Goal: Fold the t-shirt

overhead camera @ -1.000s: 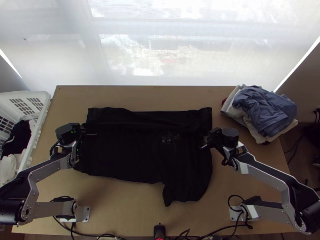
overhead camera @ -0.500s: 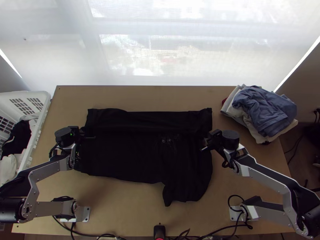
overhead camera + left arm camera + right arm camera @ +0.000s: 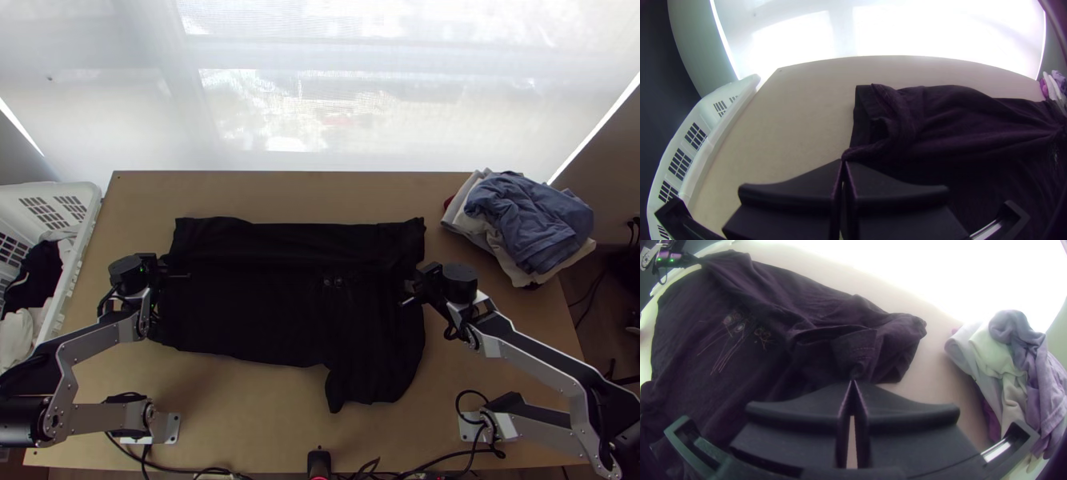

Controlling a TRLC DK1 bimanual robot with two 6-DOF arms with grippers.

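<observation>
T-shirt (image 3: 248, 320) on the worktop (image 3: 240, 416), dial taken from the shirt's middle in the top view. Black cloth lies mostly spread, a rumpled, doubled-looking band along twelve o'clock, a loose lobe drooping toward five. Left tool (image 3: 843, 161) at about ten: fingers closed, tips together on a pinch of the shirt's edge, a small pocket of cloth gaping just beyond. Right tool (image 3: 853, 381) near three: tips meeting on a gathered bit beside a stitched hem. Judged step: a paired fold across the width, roughly mid-task. To do it well: raise both pinches together, just enough to free the layer beneath; draw lightly apart so the span between runs taut; carry at equal pace, lower level, press flat before letting go. Both bites look shallow, so a quick tug could slip one. The five o'clock lobe wants squaring afterwards, or it will spoil the outline. Folded clothes pile (image 3: 528, 224) between two and three.
</observation>
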